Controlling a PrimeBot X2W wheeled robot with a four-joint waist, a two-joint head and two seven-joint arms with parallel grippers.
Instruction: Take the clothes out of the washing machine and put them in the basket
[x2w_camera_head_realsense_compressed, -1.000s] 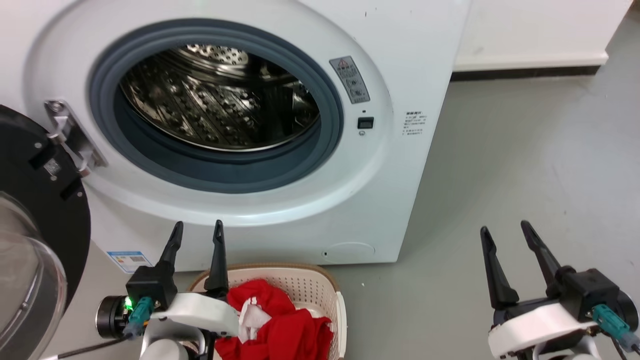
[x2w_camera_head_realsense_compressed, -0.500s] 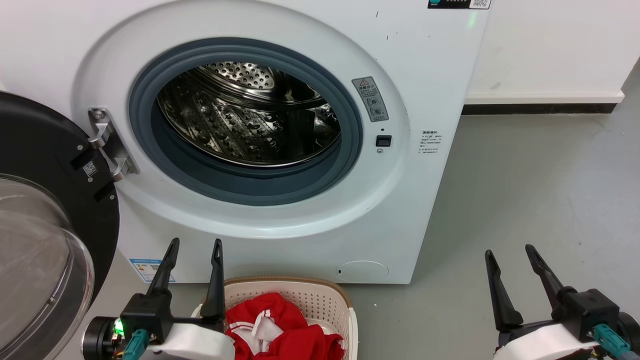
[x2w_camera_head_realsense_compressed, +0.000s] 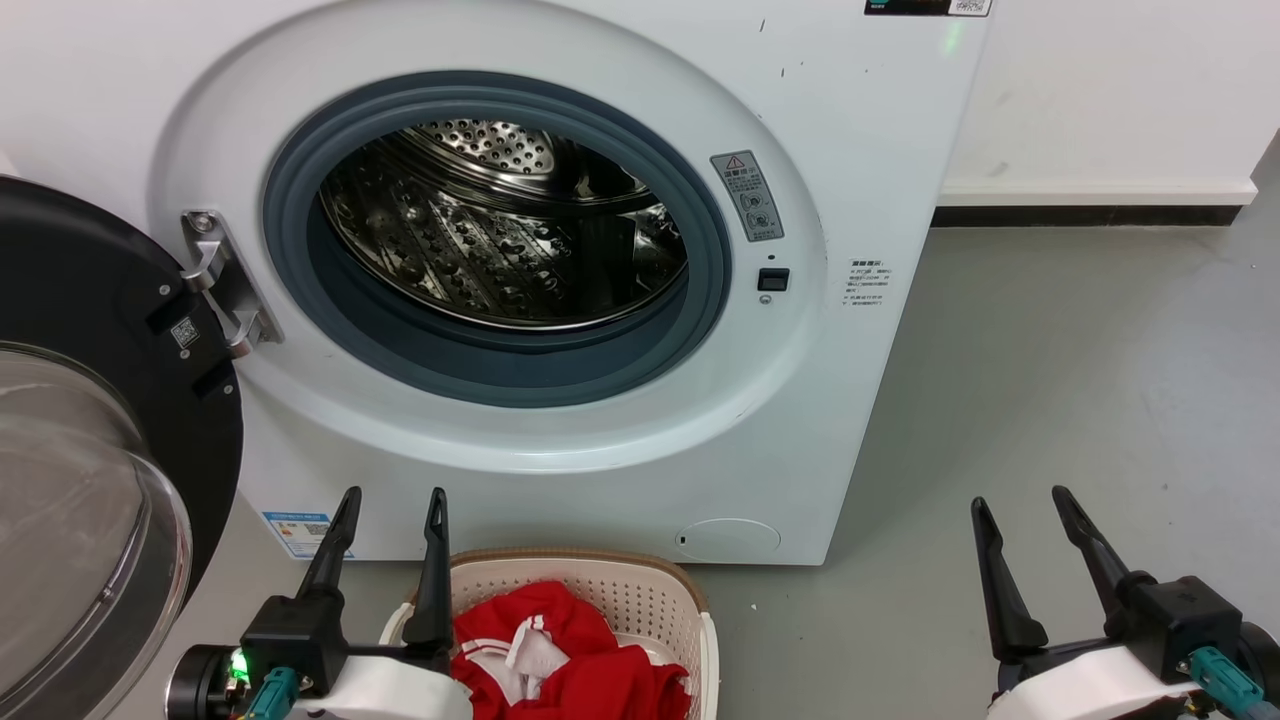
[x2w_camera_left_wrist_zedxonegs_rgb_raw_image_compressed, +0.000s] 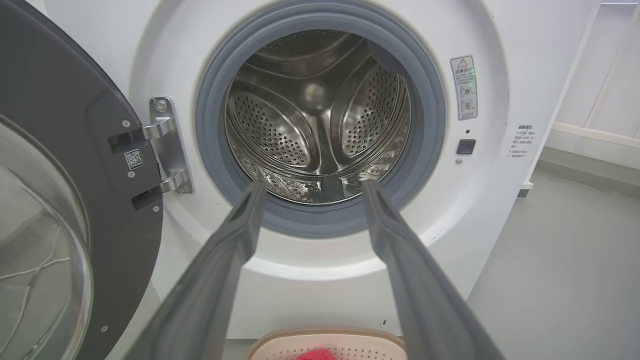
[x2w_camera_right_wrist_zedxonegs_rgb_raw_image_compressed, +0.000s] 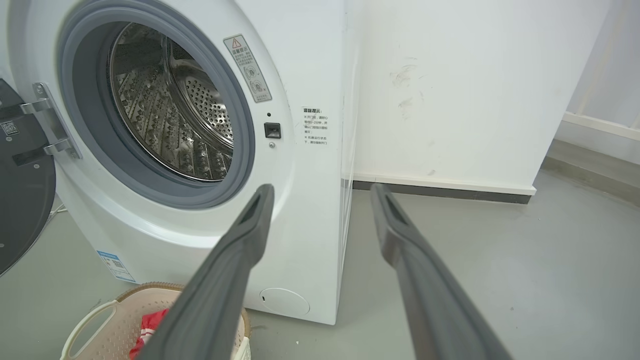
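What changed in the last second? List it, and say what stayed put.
The head camera moved: the whole picture slid down and to the right, so more of the open door shows. That is no move of the things. Nothing was grasped or released. The left gripper and right gripper stay open and empty, the red clothes stay in the basket, and the washing machine drum shows no clothes.

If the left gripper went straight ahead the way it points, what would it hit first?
Probably the grey door seal of the washing machine, at its lower lip, or the steel drum just beyond; depth is unclear.
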